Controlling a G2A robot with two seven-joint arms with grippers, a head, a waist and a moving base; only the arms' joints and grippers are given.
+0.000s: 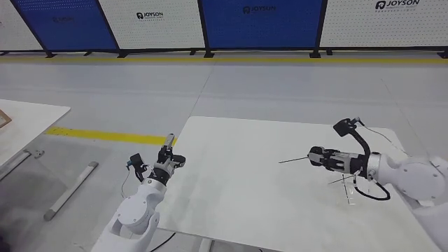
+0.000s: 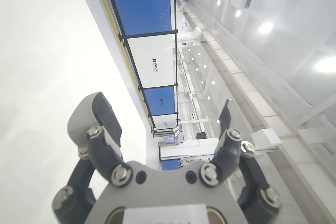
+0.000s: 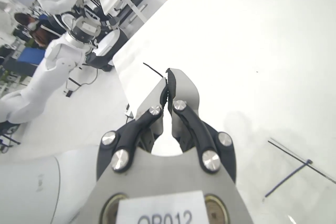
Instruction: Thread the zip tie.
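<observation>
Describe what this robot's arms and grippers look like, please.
The left arm and right arm are smooth white rounded shells, black near the wrists. A black cable loops over the right wrist. The left gripper and right gripper match: grey metal plate, black link bars with silver screws, two grey fingers with black ribbed pads, a white printed label.

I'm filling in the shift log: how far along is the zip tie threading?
Done: the right gripper is shut on a thin black plastic zip tie, one end poking past its fingertips. In hand: nothing more; the left gripper is open and empty by the white table edge. Left: the whole threading, since no loop is formed yet. Spare black ties lie on the table.
</observation>
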